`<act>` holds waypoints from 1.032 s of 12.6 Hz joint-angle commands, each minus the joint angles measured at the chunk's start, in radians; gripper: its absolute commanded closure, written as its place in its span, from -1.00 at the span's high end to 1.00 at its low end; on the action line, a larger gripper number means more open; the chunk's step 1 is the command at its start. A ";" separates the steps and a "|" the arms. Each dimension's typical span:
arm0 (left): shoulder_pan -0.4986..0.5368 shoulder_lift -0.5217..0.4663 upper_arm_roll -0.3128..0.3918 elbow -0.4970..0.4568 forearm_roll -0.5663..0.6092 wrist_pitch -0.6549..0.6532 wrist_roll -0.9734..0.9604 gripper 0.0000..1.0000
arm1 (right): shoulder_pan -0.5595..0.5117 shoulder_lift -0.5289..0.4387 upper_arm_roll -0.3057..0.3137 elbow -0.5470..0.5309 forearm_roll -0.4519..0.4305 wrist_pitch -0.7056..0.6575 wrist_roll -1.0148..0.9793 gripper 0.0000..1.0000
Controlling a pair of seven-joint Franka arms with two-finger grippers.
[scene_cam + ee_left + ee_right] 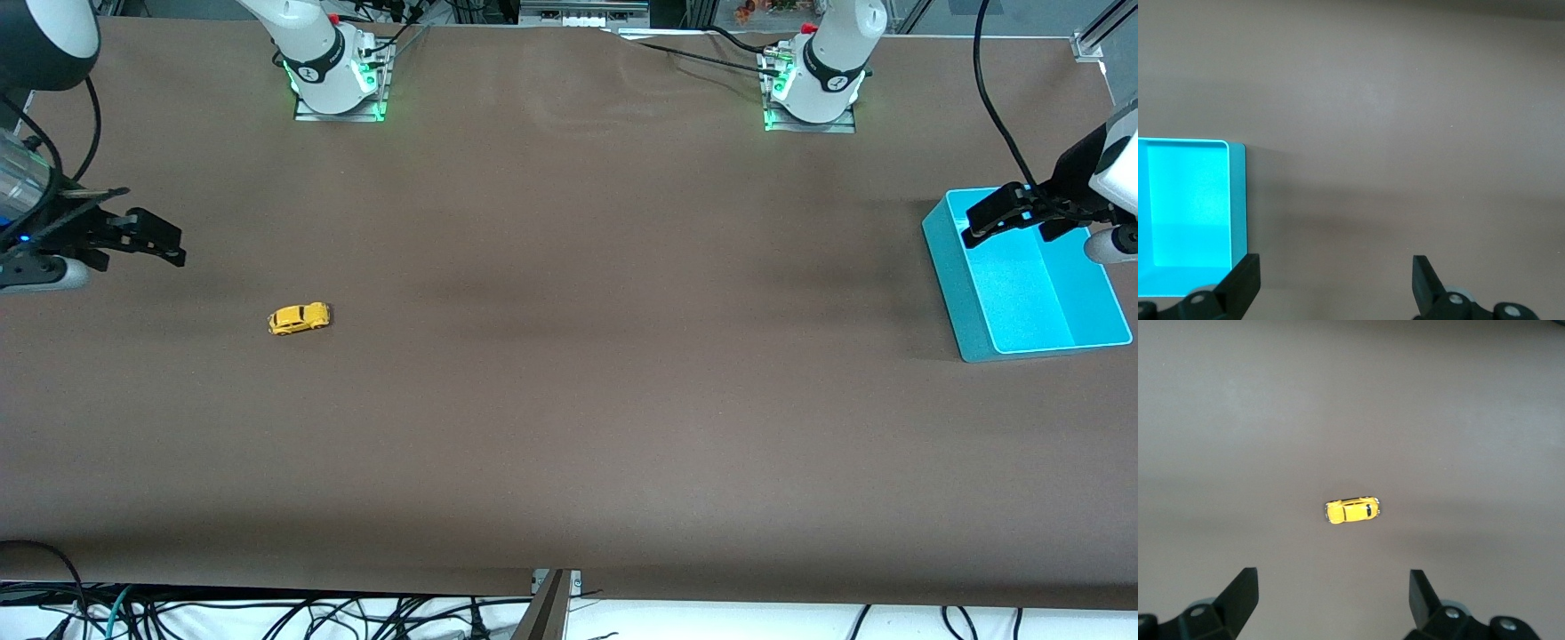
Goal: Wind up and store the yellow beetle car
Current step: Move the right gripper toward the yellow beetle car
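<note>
The yellow beetle car (pixel 299 318) stands alone on the brown table toward the right arm's end; it also shows in the right wrist view (pixel 1351 511), ahead of the fingertips and apart from them. My right gripper (pixel 167 242) (pixel 1333 583) hangs open and empty above the table at that end, short of the car. My left gripper (pixel 973 227) (pixel 1336 267) is open and empty too, up over the rim of a cyan bin (pixel 944 262) at the left arm's end. The bin (pixel 1237 200) holds nothing that I can see.
Both arm bases (pixel 338 80) (pixel 813 89) stand along the table's edge farthest from the front camera. Cables (pixel 267 613) hang below the edge nearest that camera. A black cable (pixel 1005 133) runs down to the left arm above the bin.
</note>
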 commanded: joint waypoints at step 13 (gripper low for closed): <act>-0.003 0.016 0.003 0.031 -0.019 -0.006 0.014 1.00 | 0.104 0.117 0.006 -0.008 -0.129 -0.104 -0.504 1.00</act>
